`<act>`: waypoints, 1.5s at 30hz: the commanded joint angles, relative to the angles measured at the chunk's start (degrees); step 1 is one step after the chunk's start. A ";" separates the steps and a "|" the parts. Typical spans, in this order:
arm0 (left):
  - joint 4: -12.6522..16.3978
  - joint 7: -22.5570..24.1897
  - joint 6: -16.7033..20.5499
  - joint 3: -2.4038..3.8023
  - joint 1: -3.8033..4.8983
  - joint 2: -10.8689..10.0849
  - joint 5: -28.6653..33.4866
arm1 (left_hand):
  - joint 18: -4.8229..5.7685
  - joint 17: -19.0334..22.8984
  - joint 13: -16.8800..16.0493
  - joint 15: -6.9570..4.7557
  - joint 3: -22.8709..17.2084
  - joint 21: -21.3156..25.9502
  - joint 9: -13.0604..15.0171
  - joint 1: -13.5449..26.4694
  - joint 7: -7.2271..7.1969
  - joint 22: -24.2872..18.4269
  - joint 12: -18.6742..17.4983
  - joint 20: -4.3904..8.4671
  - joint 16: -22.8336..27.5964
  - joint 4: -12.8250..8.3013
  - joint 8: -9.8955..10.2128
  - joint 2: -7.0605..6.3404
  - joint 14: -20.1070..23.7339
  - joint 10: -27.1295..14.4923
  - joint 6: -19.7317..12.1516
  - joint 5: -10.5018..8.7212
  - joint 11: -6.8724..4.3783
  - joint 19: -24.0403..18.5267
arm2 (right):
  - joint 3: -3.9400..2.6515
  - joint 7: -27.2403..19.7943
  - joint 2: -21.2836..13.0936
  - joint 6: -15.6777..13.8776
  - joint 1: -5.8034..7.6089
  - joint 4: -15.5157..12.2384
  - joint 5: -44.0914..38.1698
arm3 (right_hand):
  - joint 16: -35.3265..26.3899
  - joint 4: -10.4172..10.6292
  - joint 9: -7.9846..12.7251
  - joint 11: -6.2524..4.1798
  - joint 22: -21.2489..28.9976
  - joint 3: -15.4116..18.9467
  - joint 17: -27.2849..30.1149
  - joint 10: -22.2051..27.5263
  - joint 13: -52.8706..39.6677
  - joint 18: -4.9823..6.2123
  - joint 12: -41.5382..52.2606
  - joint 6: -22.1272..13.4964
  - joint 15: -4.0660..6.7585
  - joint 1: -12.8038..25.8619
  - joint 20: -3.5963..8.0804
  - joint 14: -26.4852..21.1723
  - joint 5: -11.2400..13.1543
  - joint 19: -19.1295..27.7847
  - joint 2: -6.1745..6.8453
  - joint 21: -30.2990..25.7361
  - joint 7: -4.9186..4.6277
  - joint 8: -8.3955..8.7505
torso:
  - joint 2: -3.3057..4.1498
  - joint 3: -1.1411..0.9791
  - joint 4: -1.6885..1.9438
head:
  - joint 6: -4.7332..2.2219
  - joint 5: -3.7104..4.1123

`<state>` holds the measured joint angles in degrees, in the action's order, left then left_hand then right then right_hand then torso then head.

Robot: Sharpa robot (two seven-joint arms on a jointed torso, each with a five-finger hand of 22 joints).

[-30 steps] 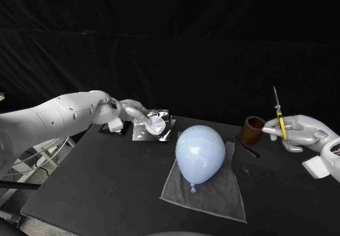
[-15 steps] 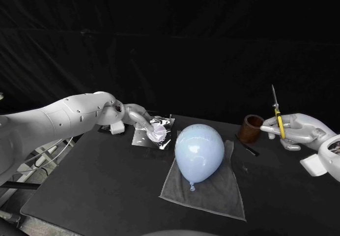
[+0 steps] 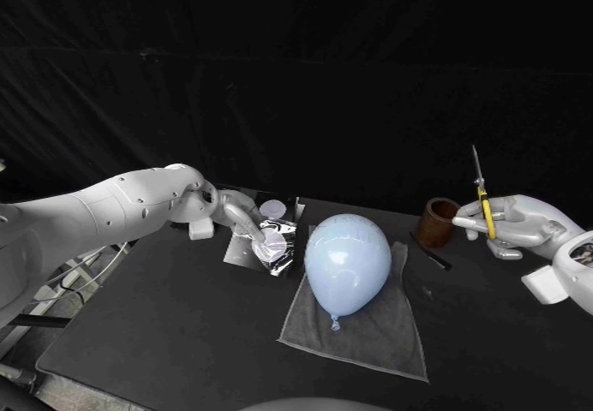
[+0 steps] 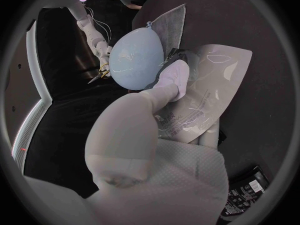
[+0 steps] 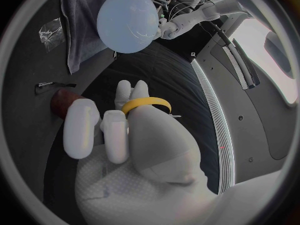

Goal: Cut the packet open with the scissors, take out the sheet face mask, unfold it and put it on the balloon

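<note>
A pale blue balloon (image 3: 349,264) lies on a grey cloth (image 3: 371,342) in the middle of the table. My left hand (image 3: 243,218) holds the crinkled silver packet (image 3: 272,246) just left of the balloon; in the left wrist view its fingers (image 4: 170,82) pinch the packet (image 4: 209,87) close to the balloon (image 4: 136,59). At the right, my right hand (image 3: 519,229) is raised off the table and grips the yellow-handled scissors (image 3: 483,199), blades pointing up. The yellow handle (image 5: 145,104) loops around that hand's fingers.
A brown cup (image 3: 438,224) stands right of the balloon, beside my right hand. A thin black strip (image 3: 433,255) lies in front of it. A small shiny scrap (image 5: 50,30) lies by the cloth (image 5: 78,20). A black box (image 4: 247,197) sits behind my left hand.
My left hand has carried the packet back toward me. The right hand with the scissors has barely moved.
</note>
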<state>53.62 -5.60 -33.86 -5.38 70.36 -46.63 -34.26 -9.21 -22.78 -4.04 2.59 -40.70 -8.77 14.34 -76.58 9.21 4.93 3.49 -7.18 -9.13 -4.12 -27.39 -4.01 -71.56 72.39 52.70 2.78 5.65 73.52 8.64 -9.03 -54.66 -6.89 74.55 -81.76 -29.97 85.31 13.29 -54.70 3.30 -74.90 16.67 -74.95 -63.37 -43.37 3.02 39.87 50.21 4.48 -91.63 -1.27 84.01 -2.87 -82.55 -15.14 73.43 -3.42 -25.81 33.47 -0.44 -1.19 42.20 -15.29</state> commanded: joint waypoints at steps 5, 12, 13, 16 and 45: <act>-0.86 0.12 -2.02 -0.04 -0.76 1.01 -0.79 | -1.15 -0.17 -0.11 -0.11 0.47 -0.28 12.10 0.07 0.02 0.08 0.35 0.02 -0.35 -0.05 -0.15 0.71 -0.34 0.44 0.28 0.07 0.02 0.47 | -0.06 -0.68 0.20 0.81 -0.01 0.03 0.11 | -0.34 -0.28 0.01 -3.90 -1.13 -0.03 -5.14 -4.14 -0.07 1.18 -0.38 0.41 -0.12 -0.62 -0.47 3.82 -0.09 -0.03 -1.17 -0.19 -0.16 0.20 | 0.02 0.01 -0.05 | 0.37 -0.34; -1.80 -0.37 -1.39 -0.11 -1.56 1.96 1.95 | -1.13 -0.40 -0.10 -0.10 0.58 -0.34 12.19 0.14 0.05 0.10 0.31 0.02 -0.42 0.08 -0.06 0.83 -0.31 0.42 0.23 0.07 0.04 0.45 | -0.06 -0.67 0.27 0.85 -0.02 0.00 0.12 | -0.34 -0.28 0.01 -3.90 -1.13 -0.03 -5.14 -4.14 -0.07 1.18 -0.38 0.41 -0.12 -0.62 -0.47 3.82 -0.09 -0.03 -1.17 -0.19 -0.16 0.20 | 0.00 0.00 -0.10 | 0.62 -0.30; -1.90 -0.56 -1.43 -0.12 -1.66 2.13 2.36 | -1.14 -0.43 -0.10 -0.11 0.60 -0.36 12.20 0.15 0.05 0.11 0.31 0.03 -0.44 0.10 -0.05 0.86 -0.32 0.43 0.23 0.06 0.04 0.46 | -0.06 -0.67 0.27 0.85 -0.02 0.00 0.12 | -0.34 -0.28 0.01 -3.90 -1.13 -0.03 -5.14 -4.14 -0.07 1.18 -0.38 0.41 -0.12 -0.62 -0.47 3.82 -0.09 -0.03 -1.17 -0.19 -0.16 0.20 | 0.01 0.01 -0.08 | 0.67 -0.28; -2.10 -1.38 -1.30 -0.17 -1.86 2.53 3.00 | -1.14 -0.43 -0.10 -0.11 0.60 -0.36 12.20 0.15 0.05 0.11 0.31 0.03 -0.44 0.10 -0.05 0.86 -0.32 0.43 0.23 0.06 0.04 0.46 | -0.06 -0.67 0.29 0.83 -0.02 -0.02 0.13 | -0.34 -0.28 0.01 -3.90 -1.13 -0.03 -5.14 -4.14 -0.07 1.18 -0.38 0.41 -0.12 -0.62 -0.47 3.82 -0.09 -0.03 -1.17 -0.19 -0.16 0.20 | 0.00 -0.01 -0.03 | 0.79 -0.22; 0.32 -4.73 18.38 -0.24 -2.18 2.19 -9.29 | -0.68 -0.23 0.09 8.93 18.55 5.21 7.34 3.67 7.57 -1.28 1.63 -9.18 4.80 10.17 10.00 -6.20 25.24 -24.76 -18.26 0.09 8.17 -19.26 | -0.06 -0.87 -0.14 0.49 -0.03 -0.35 0.31 | -0.48 -0.14 0.20 -3.83 -0.82 0.15 -4.91 -4.13 0.16 1.27 -0.76 0.57 -0.16 -0.46 -0.49 3.77 -0.04 0.12 -1.14 -0.59 -0.26 0.61 | -0.03 0.05 0.01 | 1.36 0.63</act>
<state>54.29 -10.08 -20.84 -5.46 68.41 -44.35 -38.73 -10.30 -24.69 -4.04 10.35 -22.42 -3.96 21.69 -72.58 10.01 3.92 5.08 -14.13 -4.59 5.92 -17.29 -10.22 -48.18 47.97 34.64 2.66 13.62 56.84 8.64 -9.19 -54.77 -6.59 74.48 -82.01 -29.89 85.09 13.29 -54.57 3.22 -74.92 16.68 -74.91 -63.30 -43.32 3.64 39.42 50.41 4.47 -91.64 -1.46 84.02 -2.87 -82.36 -15.14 73.10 -3.63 -25.59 33.43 -0.38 -1.14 43.50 -14.68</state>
